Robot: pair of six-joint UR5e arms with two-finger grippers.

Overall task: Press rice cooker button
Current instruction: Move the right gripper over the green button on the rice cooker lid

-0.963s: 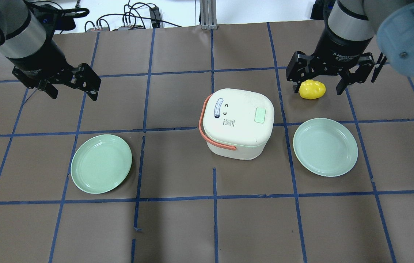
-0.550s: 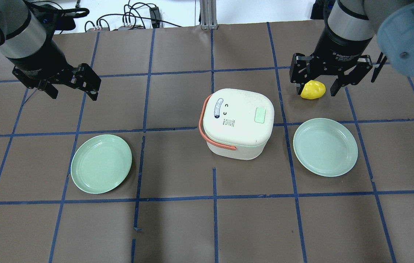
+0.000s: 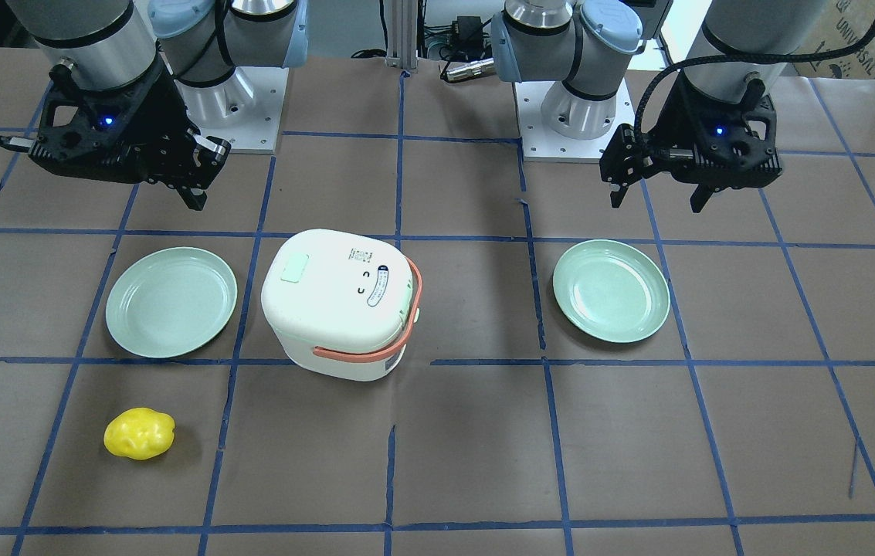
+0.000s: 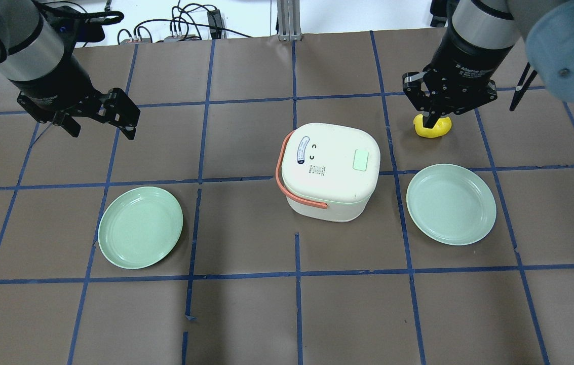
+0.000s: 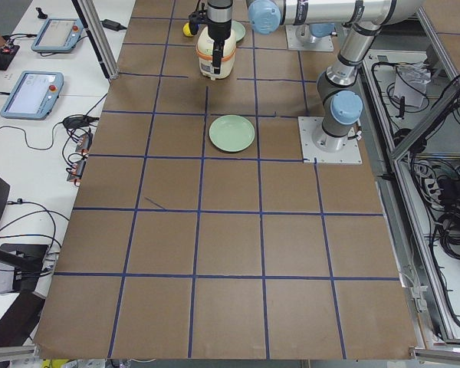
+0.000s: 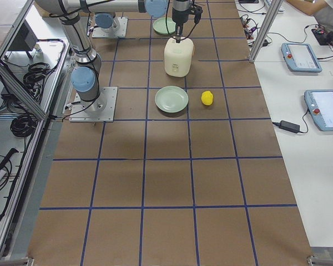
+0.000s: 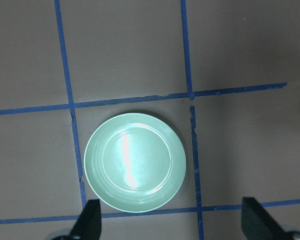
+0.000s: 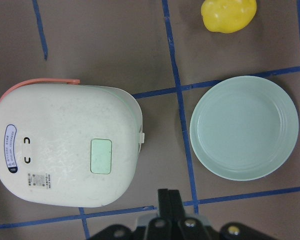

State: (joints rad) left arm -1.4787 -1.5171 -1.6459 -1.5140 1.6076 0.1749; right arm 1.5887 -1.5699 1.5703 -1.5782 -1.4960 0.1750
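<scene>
The white rice cooker (image 4: 330,170) with an orange handle stands mid-table, lid closed. Its pale green button (image 4: 361,160) sits on top, toward my right side. The button also shows in the right wrist view (image 8: 101,156) and the front view (image 3: 294,269). My right gripper (image 4: 436,117) is shut and empty, high above the table, beyond and to the right of the cooker. In its wrist view the closed fingertips (image 8: 168,200) lie just off the cooker's edge, near the button. My left gripper (image 4: 102,129) is open and empty, far left of the cooker.
A yellow lumpy object (image 3: 139,434) lies on the table, apart from the right gripper. One green plate (image 4: 451,204) lies right of the cooker and another green plate (image 4: 140,227) lies left of it, under the left wrist camera (image 7: 135,162).
My right gripper's fingers have gone from wide open to shut, and the hand has shifted slightly. The left arm, cooker, plates and yellow object have not moved.
</scene>
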